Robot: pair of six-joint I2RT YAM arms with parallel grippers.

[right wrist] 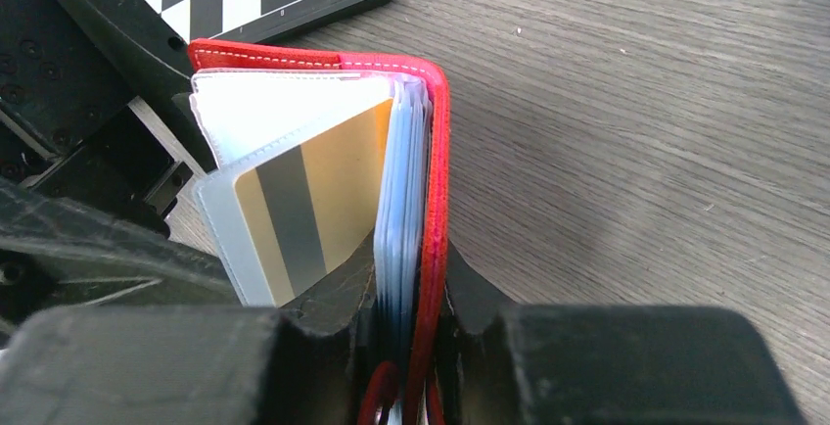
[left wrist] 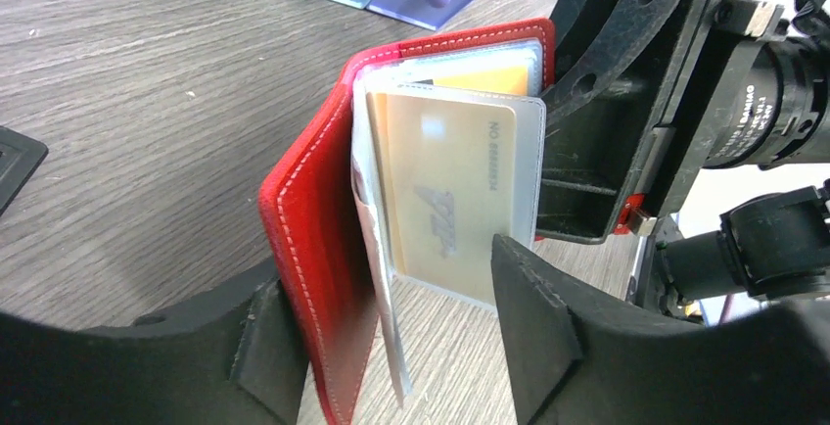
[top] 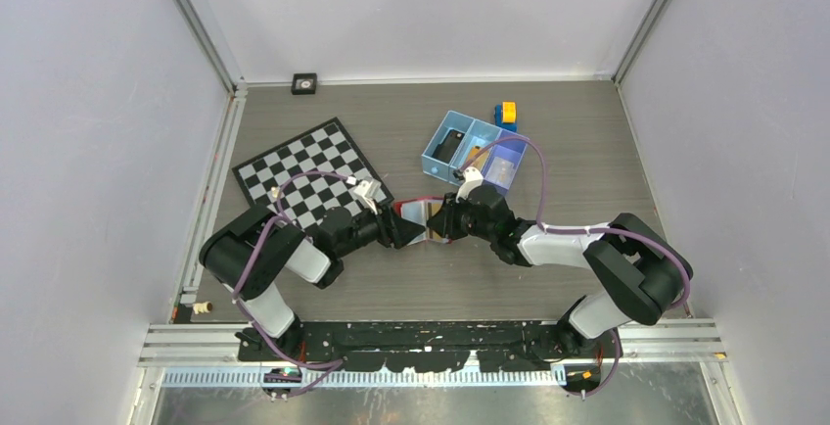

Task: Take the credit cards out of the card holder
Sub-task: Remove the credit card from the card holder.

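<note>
Holder (left wrist: pixel 313 210) open mid-frame in top view, no card out yet.
My right gripper (right wrist: pixel 409 273) is clamped on one side of it. My left gripper (left wrist: pixel 391 278) has its jaws apart, straddling the red cover and the sleeved gold card (left wrist: pixel 450 180). I judge opening done, every pull still left.

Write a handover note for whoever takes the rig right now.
The left gripper: jaws open, straddling the card holder cover and the clear sleeve with the gold card.
The right gripper: jaws shut on the holder's other cover and sleeve stack.
Done: holder is open, between the two arms.
Left: no card out in any view. Pull the gold card from its sleeve, then the rest.
</note>
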